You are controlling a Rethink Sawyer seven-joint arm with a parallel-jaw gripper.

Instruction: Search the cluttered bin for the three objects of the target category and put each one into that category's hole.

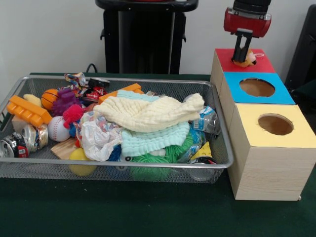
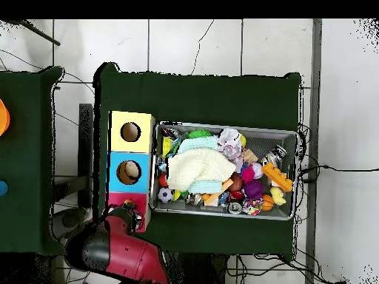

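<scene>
Green cloth covers the bench [image 1: 148,212], and on it, nearest the front camera, sits the silver wire-mesh bin [image 1: 113,170]. Inside the bin lie a spiky green ball [image 1: 148,165], a crumpled white bag [image 1: 98,138], a baseball [image 1: 58,129], an orange toy block [image 1: 27,111] and a cream cloth [image 1: 148,112] draped over a pale mint cloth [image 1: 153,139]. Further back in the bin are a purple spiky ball [image 1: 64,100] and a small basketball [image 1: 49,98]. Beside the bin runs a row of wooden boxes: yellow-topped box [image 1: 296,133] nearest, then blue-topped box [image 1: 281,96], then the red-topped box [image 1: 224,59] farthest. Over the red top hangs the gripper [image 1: 243,57], its fingers [image 1: 239,49] clenched on a tan-orange plush toy [image 1: 245,61] right at the hole.
</scene>
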